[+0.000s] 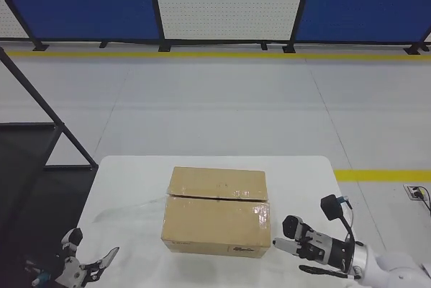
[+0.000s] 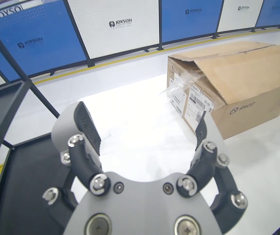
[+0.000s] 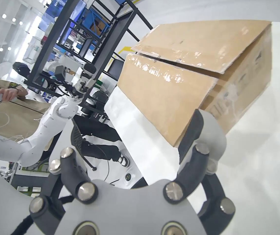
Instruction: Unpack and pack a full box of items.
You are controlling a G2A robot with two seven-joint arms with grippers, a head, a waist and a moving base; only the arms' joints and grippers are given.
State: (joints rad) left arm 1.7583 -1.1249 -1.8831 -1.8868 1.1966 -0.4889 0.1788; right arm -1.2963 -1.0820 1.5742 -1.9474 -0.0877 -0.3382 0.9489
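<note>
Brown box (image 1: 216, 212) on white table (image 1: 129, 194); blue and white perforated panels (image 1: 85, 18).

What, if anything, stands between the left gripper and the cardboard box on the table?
Nothing visible does. The left gripper hangs open over bare white table, with the cardboard box standing apart beyond it. A scrap of clear plastic film hangs from the box's near end, not blocking the way.

Box (image 1: 216, 211) mid-table, room both sides, rack (image 1: 17, 173) seemingly abutting left
</note>
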